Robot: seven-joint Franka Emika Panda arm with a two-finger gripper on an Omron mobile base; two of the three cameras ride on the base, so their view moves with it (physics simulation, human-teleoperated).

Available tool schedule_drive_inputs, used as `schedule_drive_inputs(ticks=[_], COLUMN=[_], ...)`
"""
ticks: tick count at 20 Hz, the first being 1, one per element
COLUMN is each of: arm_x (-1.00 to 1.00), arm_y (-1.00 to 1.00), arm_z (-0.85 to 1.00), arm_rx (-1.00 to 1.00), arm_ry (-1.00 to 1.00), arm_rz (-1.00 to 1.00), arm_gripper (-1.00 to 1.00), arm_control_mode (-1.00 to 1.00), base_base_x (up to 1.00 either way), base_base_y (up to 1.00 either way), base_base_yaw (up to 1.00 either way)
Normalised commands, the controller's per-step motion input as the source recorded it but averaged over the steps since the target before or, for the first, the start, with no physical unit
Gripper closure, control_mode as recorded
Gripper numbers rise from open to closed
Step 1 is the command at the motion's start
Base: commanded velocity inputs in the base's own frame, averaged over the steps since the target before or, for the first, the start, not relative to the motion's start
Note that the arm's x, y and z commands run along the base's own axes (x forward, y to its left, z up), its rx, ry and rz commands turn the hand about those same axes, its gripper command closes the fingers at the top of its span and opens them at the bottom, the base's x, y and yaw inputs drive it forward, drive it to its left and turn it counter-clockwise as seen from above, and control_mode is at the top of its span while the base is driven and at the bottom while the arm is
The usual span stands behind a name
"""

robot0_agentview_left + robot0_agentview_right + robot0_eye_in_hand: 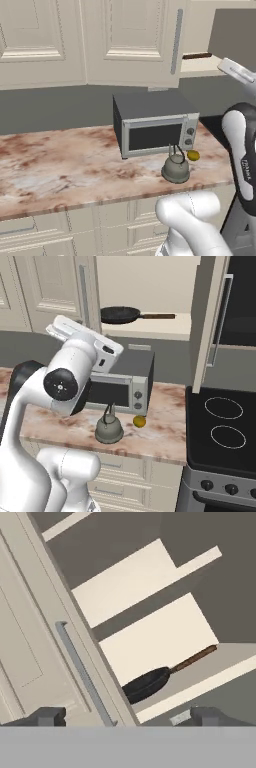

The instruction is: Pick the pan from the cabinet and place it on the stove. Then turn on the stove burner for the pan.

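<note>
Right base view: pan (119, 314) on the beige shelf of the open cabinet (207, 321), up above the counter, brownish handle pointing right along the shelf. Both cabinet doors swung open, one either side of the shelf, long silver bar handles showing. Stove (222, 428) at lower right, glossy black with two thin white rings, bare of cookware; row of dark knobs (231, 489) along its front edge. Microwave (122, 387) on the marbled counter (165, 436) below the shelf, grey kettle (109, 428) just in front of it, small yellow fruit (139, 421) beside the kettle, apart from it.

Hand view: pan (146, 684) lying near the front lip of the shelf, handle slanting up and right; cabinet door and its bar handle (82, 672) running diagonally at left. Gripper (127, 717) well short of the pan, touching nothing; fingertips (47, 716) set wide apart, nothing between them.

Left base view: microwave (155, 125), kettle (176, 167) and fruit (193, 155) on the counter; a dark sliver on the shelf at upper right, possibly the pan handle, too little visible to be sure.
</note>
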Motion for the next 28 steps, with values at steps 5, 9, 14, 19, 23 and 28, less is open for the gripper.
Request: schedule_drive_inputs(ticks=[5, 9, 14, 19, 23, 28], arm_x=[0.46, 0.23, 0.55, 0.63, 0.51, 0.52], arm_y=[-0.2, -0.04, 0.0, 0.0, -0.04, 0.0], arm_z=[-0.02, -0.18, -0.01, -0.13, -0.22, -0.17], arm_rx=[0.26, 0.16, 0.13, 0.1, 0.09, 0.15], arm_ry=[0.18, 0.15, 0.18, 0.13, 0.08, 0.02], arm_rz=[0.11, 0.08, 0.05, 0.09, 0.17, 0.17], arm_gripper=[-1.0, -1.0, -1.0, -1.0, -1.0, -1.0], arm_control_mode=[-1.0, -1.0, -1.0, -1.0, -1.0, -1.0], base_base_x=[0.0, 0.0, 0.0, 0.0, 0.0, 0.0], base_base_y=[0.0, 0.0, 0.0, 0.0, 0.0, 0.0], base_base_yaw=[0.0, 0.0, 0.0, 0.0, 0.0, 0.0])
